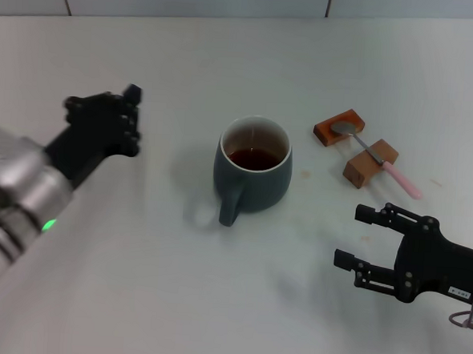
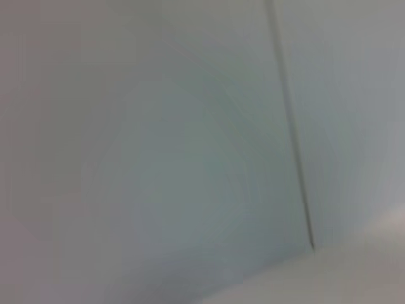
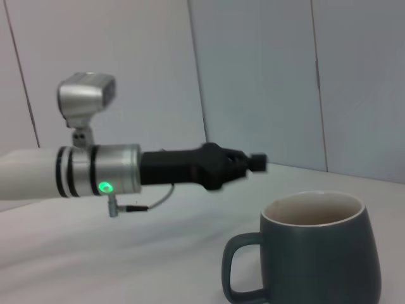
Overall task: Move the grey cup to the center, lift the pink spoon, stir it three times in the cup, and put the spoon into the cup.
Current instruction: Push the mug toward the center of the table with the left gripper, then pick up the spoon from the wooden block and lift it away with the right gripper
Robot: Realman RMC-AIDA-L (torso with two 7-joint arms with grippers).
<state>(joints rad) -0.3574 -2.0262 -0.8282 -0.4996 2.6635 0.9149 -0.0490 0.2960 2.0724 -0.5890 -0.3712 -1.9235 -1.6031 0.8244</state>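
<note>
Right of grey cup: wooden blocks

A pale grey-white wall fills nearly the whole frame — smooth, blurred, with no object on it. One thin dark seam runs from the top edge, right of centre, down to the lower right. Along the bottom right lies a lighter surface — its detail cannot be told.
</note>
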